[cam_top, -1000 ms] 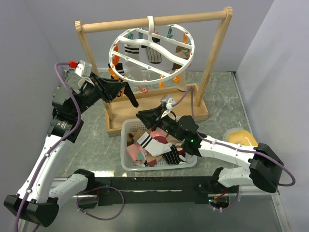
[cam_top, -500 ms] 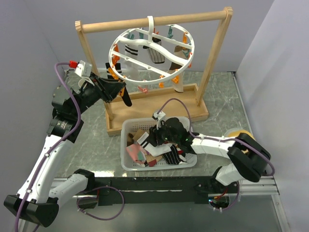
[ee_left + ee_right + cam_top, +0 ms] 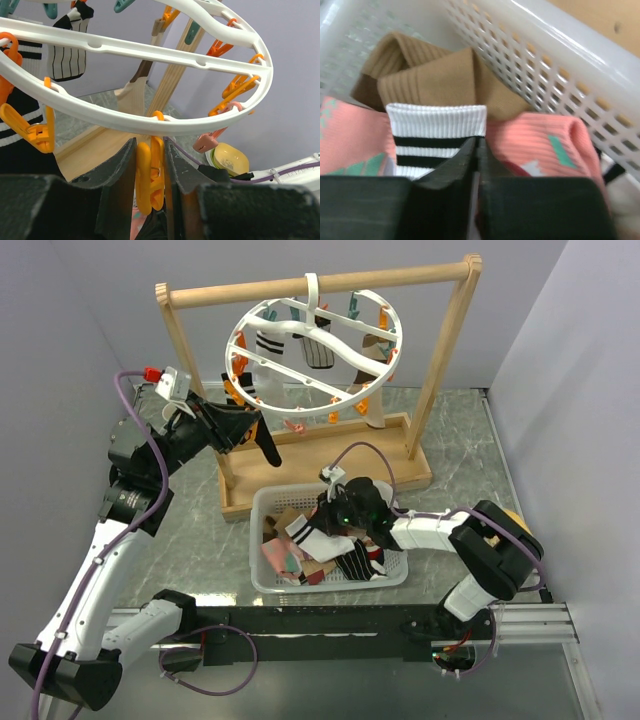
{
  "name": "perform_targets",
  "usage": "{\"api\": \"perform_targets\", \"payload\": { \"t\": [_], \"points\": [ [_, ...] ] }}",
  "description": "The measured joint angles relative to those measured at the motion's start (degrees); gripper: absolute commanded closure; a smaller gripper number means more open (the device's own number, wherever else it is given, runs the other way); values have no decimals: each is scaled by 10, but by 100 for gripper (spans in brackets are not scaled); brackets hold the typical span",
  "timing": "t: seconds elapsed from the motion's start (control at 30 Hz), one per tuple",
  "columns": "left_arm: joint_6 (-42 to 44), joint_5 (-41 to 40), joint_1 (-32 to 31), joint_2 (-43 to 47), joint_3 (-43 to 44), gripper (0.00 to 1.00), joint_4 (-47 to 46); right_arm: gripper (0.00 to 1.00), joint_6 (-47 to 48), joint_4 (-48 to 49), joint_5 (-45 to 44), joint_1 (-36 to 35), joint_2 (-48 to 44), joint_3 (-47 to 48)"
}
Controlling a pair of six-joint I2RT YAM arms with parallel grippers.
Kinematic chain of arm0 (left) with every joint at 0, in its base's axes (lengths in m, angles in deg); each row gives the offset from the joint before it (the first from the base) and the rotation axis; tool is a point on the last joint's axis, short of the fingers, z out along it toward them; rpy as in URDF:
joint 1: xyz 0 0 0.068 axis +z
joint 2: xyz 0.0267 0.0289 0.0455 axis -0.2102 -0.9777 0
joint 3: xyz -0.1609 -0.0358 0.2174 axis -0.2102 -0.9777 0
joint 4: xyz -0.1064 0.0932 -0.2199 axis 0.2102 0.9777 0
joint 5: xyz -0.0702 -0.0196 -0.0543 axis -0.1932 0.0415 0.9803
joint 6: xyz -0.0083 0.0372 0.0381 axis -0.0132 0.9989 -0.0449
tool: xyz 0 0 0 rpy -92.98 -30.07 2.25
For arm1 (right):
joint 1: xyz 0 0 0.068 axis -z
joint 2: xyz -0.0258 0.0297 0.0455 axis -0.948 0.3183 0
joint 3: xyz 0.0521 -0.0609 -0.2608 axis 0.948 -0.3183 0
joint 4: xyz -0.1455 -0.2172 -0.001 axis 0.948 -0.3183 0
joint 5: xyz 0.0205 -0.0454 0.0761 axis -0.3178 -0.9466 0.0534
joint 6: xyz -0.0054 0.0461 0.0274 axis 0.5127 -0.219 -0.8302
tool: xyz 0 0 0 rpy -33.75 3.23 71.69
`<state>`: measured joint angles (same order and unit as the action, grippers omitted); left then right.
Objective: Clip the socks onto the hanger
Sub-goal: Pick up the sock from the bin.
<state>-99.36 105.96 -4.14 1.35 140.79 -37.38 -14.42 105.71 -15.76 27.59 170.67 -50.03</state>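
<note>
Squeezing orange peg, left claw; right claw pinches striped sock

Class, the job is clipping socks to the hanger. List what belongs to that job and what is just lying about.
Job: socks in the basket, striped sock, white ring hanger, orange peg, wooden frame holding the hanger.
Lying about: yellow bowl.

A robotics lab cell: bare grey walls close in a marbled table.
</note>
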Motion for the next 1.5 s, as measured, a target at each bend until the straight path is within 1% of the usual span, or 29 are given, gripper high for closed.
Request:
{"api": "perform_targets", "payload": {
  "t": [0.13,0.43,0.47,0.5,0.53,0.57,0.63,0.73,0.9,0.93,1.03,1.07,1.1,1.23,1.3,1.43,1.5],
  "points": [
    [0,0,1,0,-2,99,-1,100,-12,39,18,0,-3,-7],
    [0,0,2,1,-2,99,-4,100,-39,79,36,0,-64,-57],
    [0,0,2,2,-2,99,-4,98,-39,77,37,0,-70,-59],
    [0,0,2,3,-2,99,-4,84,-39,76,38,0,-74,-59],
    [0,0,2,3,-2,99,-4,75,-37,72,40,0,-75,-57],
    [0,0,2,4,-2,99,-4,72,-35,62,42,0,-76,-53],
    [0,0,2,5,-2,99,-4,67,-29,40,46,0,-71,-43],
    [0,0,2,6,-2,99,-4,64,-21,9,50,2,-57,-29],
    [0,0,3,8,-2,99,-4,63,-16,-32,55,6,-46,-23],
    [-1,0,3,8,-2,99,-4,64,-15,-37,57,6,-44,-21],
    [-5,0,3,8,-2,99,-4,86,-12,-44,68,8,-33,-14],
    [-6,0,3,8,-2,99,-4,97,-13,-44,72,8,-30,-12],
    [-7,0,3,8,-2,99,-4,100,-11,-44,74,8,-29,-11],
    [-10,0,5,8,-2,99,-4,100,-12,-41,74,8,-38,-13],
    [-10,0,5,8,-2,99,-4,100,-10,-22,67,8,-70,-33],
    [-11,3,6,8,-2,99,-8,100,-11,70,53,8,-183,-99],
    [-13,7,6,8,-3,99,-12,100,-17,117,52,8,-212,-106]
  ]
}}
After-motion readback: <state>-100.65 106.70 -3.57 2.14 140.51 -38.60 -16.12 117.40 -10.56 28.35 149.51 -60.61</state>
